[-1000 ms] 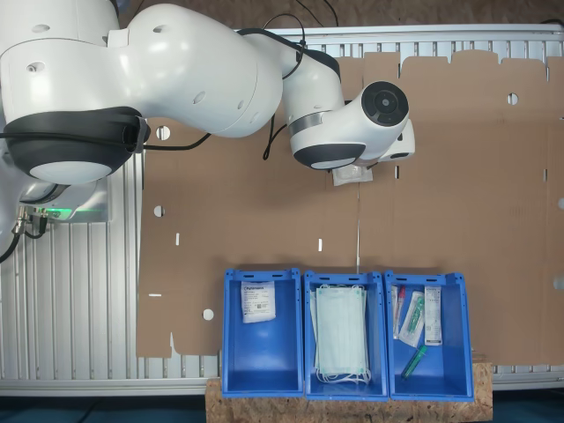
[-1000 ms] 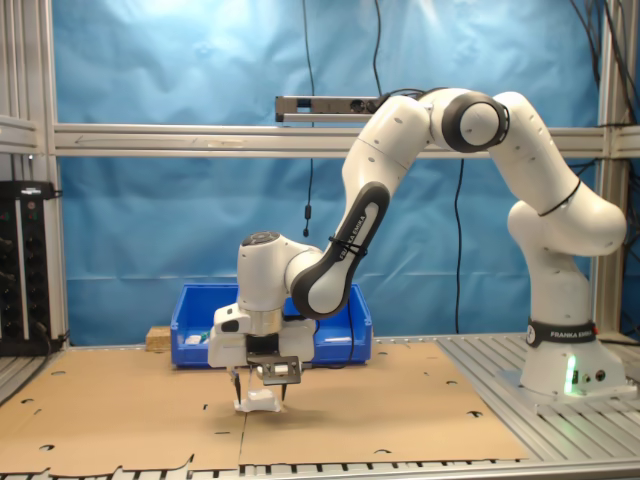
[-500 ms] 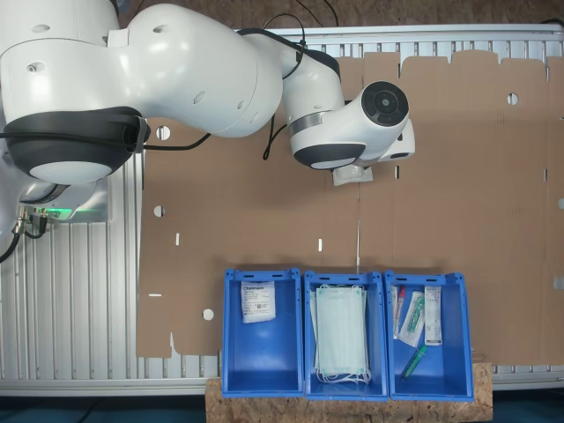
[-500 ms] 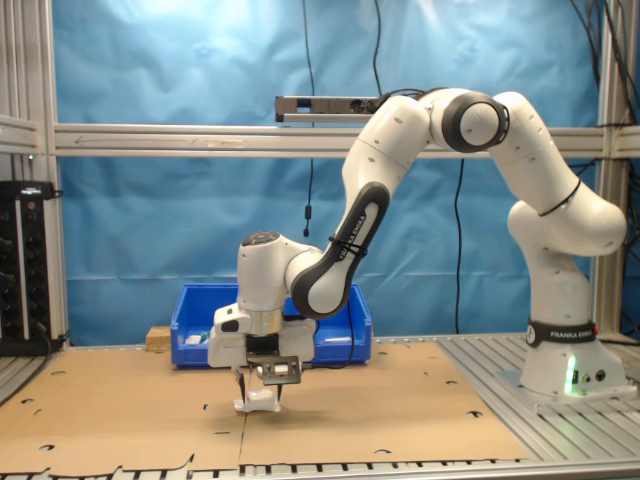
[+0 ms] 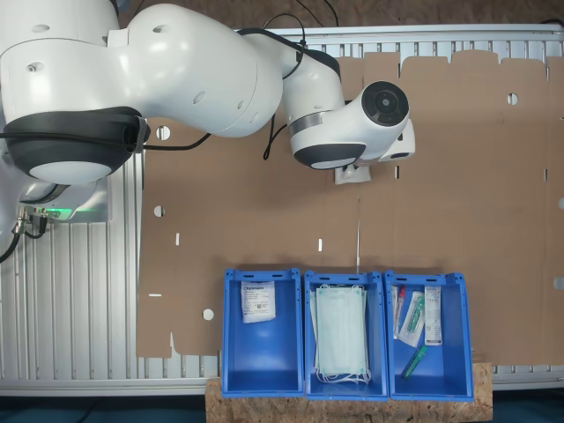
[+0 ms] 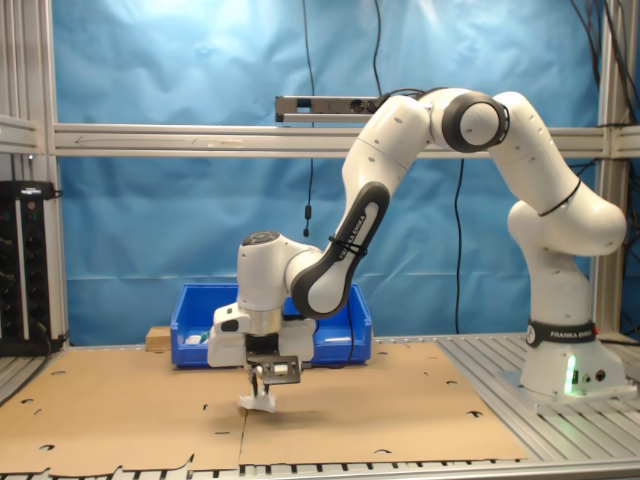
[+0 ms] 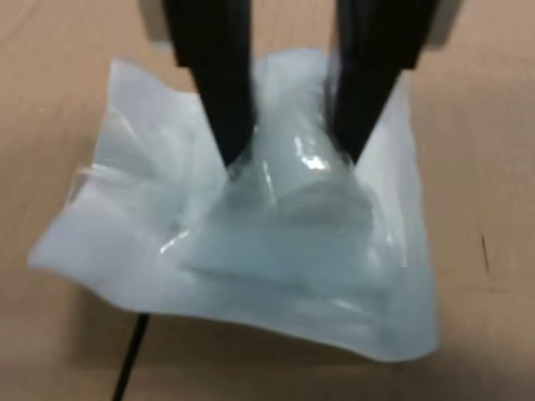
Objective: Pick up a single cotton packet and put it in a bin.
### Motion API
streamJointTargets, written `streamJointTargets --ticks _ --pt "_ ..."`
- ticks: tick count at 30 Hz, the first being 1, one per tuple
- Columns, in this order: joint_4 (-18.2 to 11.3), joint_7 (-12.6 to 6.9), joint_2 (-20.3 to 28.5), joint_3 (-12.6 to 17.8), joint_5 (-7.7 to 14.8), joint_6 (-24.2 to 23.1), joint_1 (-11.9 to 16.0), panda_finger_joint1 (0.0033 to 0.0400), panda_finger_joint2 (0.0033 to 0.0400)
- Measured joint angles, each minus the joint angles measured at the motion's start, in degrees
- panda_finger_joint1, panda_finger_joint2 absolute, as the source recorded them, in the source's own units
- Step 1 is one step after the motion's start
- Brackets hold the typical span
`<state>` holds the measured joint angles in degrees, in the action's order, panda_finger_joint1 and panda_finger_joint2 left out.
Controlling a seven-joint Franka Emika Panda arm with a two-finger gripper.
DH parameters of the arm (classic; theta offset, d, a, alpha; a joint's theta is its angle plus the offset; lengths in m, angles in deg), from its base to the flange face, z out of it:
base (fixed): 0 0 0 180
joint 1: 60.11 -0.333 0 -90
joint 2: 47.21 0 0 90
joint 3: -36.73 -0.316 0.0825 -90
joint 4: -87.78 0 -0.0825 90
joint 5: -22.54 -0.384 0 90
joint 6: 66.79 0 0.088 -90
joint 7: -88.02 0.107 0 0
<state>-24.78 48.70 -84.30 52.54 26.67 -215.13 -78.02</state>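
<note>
Since a second ago the hand (image 7: pixel 288 154) has closed in on the packet (image 7: pixel 251 242), bunching its middle into a ridge between the two black fingers (image 7: pixel 213 75), and the packet looks narrower in the first exterior view. It sits on the cardboard (image 5: pixel 458 176) covering the bench, well apart from the three blue bins, among them the bin (image 5: pixel 263 330) holding a white packet.
</note>
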Motion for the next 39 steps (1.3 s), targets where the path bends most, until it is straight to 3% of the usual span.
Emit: streamJointTargets --ticks 4,5,28,39 --pt "0.2 0.0 0.0 0.0 0.0 0.0 0.0 0.0112 0.0112" --pt "0.2 0.0 0.0 0.0 0.0 0.0 0.0 0.0048 0.0048" --pt "0.2 0.0 0.1 0.0 0.0 0.2 0.0 0.0048 0.0048" --pt "0.1 0.0 4.1 -0.1 0.0 4.6 0.0 0.005 0.005"
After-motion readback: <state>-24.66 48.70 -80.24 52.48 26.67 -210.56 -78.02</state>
